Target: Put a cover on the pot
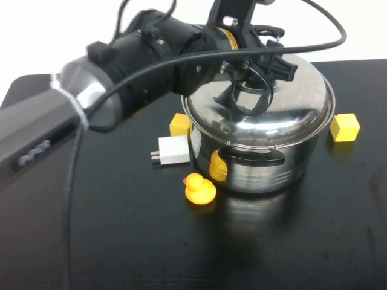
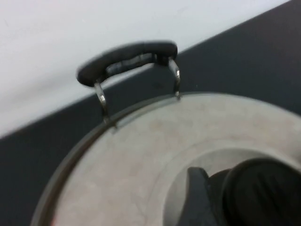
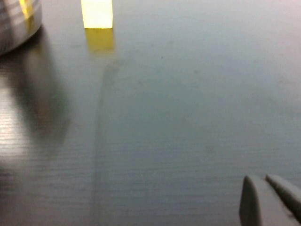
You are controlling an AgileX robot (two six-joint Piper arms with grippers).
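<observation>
The pot is a large shiny steel pot with black loop handles, standing at the table's middle right. The domed steel lid sits on top of it. My left gripper reaches over the lid's centre and is open at the lid's black knob. In the left wrist view one finger shows beside the knob, with the lid and the pot's far handle beyond it. My right gripper is shut and empty, low over bare table to the right of the pot; the high view does not show it.
A yellow rubber duck, a white plug adapter and a yellow cube lie just left of the pot. Another yellow cube sits to its right and also shows in the right wrist view. The table is black.
</observation>
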